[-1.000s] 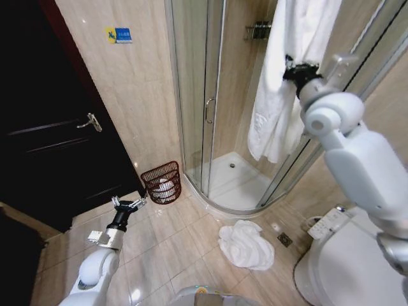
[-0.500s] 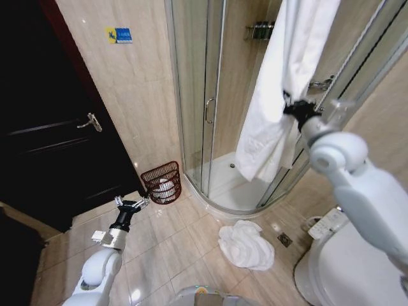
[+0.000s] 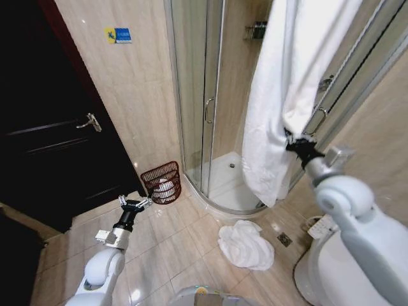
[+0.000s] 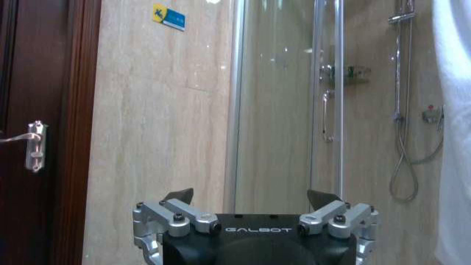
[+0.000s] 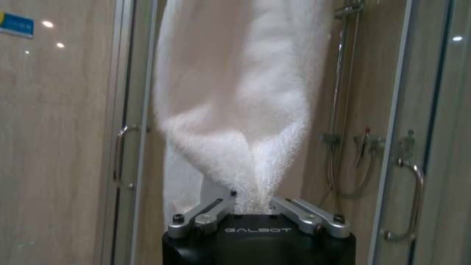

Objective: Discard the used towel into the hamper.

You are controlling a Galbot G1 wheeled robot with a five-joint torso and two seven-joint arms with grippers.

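Two towels are in our sight: our right gripper [image 3: 294, 144] is clenched on a large white terry towel [image 3: 280, 95] hanging in front of the glass shower enclosure [image 3: 204, 95], while a crumpled white towel [image 3: 245, 243] lies on the beige tiled floor [image 3: 172, 248]. Our left gripper [image 3: 132, 204] hovers low with fingers spread, near the reddish-brown open-weave hamper [image 3: 162, 182] standing by the shower door.

A dark door [image 3: 44, 140] stands beside the glass shower enclosure [image 3: 204, 95].
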